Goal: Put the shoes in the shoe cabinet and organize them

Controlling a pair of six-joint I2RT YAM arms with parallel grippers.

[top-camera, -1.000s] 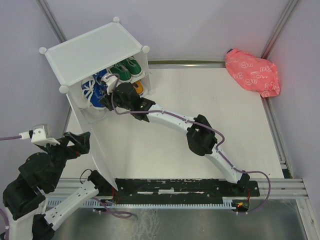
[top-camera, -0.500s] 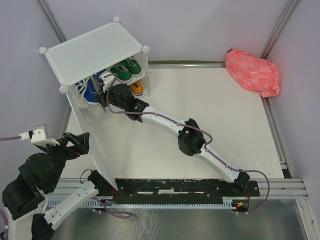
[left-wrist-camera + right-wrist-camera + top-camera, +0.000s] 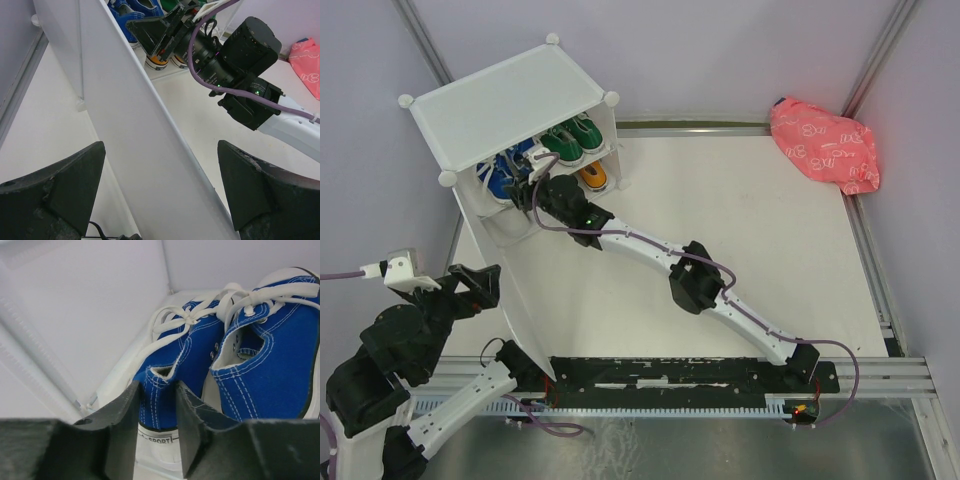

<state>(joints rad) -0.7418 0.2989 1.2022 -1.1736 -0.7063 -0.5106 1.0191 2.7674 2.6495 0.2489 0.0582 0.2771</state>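
The white shoe cabinet (image 3: 500, 100) stands at the far left with its front open. Inside it are a blue pair (image 3: 503, 168), a green pair (image 3: 568, 140) and an orange pair (image 3: 595, 178). White shoes are not in view. My right gripper (image 3: 527, 188) reaches into the cabinet. In the right wrist view it (image 3: 157, 410) is opening at the heel of one blue shoe (image 3: 195, 355), beside the other blue shoe (image 3: 275, 365). My left gripper (image 3: 472, 287) is open and empty at the near left. The cabinet's white front panel (image 3: 135, 140) shows between its fingers.
A pink patterned bag (image 3: 825, 145) lies at the far right corner. The long white panel (image 3: 525, 300) runs from the cabinet toward the near edge, beside the left arm. The right arm stretches diagonally across the table. Metal rails border the table.
My right gripper has pushed deeper into the cabinet with the blue shoe, and the arm has stretched out. The left arm has barely moved.
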